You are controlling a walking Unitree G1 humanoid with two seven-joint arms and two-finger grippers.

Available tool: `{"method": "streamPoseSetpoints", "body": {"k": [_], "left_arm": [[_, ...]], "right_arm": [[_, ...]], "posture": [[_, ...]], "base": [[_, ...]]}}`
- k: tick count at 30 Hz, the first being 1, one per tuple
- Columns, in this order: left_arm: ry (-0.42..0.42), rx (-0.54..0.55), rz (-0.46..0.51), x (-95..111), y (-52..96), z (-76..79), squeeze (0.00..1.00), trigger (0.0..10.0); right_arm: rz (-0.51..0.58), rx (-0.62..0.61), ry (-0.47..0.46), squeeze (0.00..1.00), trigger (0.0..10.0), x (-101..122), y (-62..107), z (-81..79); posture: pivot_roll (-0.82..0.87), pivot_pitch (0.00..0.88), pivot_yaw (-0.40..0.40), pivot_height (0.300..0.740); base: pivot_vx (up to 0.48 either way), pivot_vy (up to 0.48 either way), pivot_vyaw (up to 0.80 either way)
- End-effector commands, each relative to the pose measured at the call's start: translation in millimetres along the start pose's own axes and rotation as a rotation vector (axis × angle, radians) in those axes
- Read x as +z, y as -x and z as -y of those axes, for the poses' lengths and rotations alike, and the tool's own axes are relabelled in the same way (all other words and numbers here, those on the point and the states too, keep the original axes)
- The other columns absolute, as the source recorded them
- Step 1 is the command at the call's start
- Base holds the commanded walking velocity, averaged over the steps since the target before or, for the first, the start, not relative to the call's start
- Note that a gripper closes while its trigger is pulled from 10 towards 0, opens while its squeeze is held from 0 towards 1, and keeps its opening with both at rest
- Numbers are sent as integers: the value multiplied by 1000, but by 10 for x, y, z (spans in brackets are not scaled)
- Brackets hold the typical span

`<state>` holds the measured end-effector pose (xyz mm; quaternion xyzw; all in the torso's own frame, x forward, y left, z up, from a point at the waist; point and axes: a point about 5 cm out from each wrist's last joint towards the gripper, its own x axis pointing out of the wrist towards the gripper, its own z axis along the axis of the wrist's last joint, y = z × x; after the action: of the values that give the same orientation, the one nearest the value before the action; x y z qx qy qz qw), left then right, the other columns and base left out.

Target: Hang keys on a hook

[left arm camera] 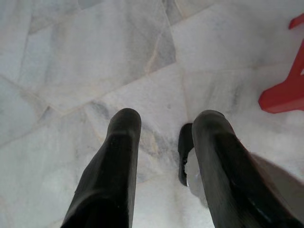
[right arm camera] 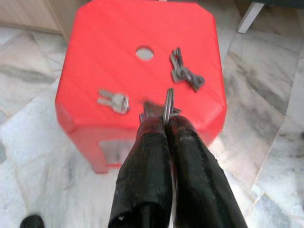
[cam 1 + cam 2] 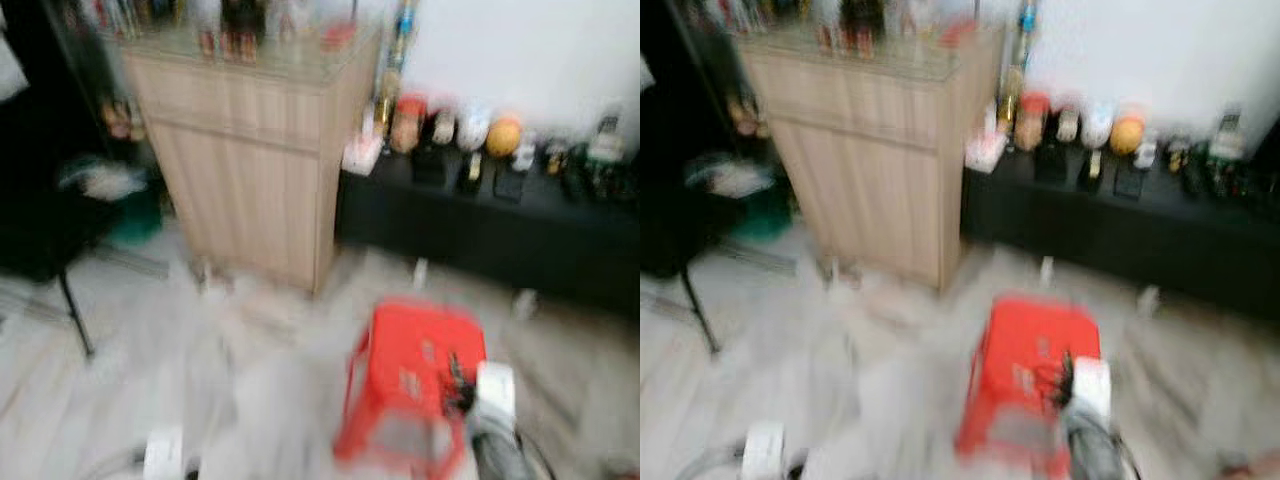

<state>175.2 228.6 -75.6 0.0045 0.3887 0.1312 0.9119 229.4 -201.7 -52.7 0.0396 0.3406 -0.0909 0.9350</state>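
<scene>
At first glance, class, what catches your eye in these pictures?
The red stool on the marble floor stands out, two sets of keys lying on its top. Above it, the right gripper is shut on a key ring. Behind stands a wooden cabinet.

Head views blurred. A red square plastic stool (image 3: 415, 375) stands on pale marble-tiled floor (image 3: 180, 370). The right gripper (image 3: 462, 385) sits over the stool's right edge, closed on a key ring. Behind stands a tall light-wood cabinet (image 3: 250, 160); beside it, a low black counter (image 3: 490, 225) carries assorted small items along a white wall (image 3: 520, 50).
</scene>
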Motion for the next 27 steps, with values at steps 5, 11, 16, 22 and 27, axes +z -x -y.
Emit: {"method": "streamPoseSetpoints", "body": {"k": [5, 11, 16, 22, 27], "left_arm": [[5, 2, -17, -50, 14, 11, 0, 10000], [-13, -6, -20, -55, 15, 3, 0, 10000], [-15, -14, -21, -75, 23, 20, 0, 10000], [-20, -21, -27, -86, 26, 40, 0, 10000], [-8, -25, -41, -121, 35, 20, 0, 10000]], "right_arm": [[-53, -30, 15, 0, 10000, -99, 23, 67], [-77, -30, 12, 0, 10000, -179, 50, 98], [-112, -47, 9, 0, 10000, -272, 86, 180], [-126, -42, 11, 0, 10000, -299, 94, 188], [-138, -33, 16, 0, 10000, -321, 101, 190]], "posture": [[27, 0, -75, 740], [12, 0, -63, 740], [13, 0, -64, 740], [13, 0, -69, 740], [12, 0, -74, 740]], "base": [[-301, 0, 0], [-303, 0, 0], [-181, 0, 0], [0, 0, 0], [0, 0, 0]]}}
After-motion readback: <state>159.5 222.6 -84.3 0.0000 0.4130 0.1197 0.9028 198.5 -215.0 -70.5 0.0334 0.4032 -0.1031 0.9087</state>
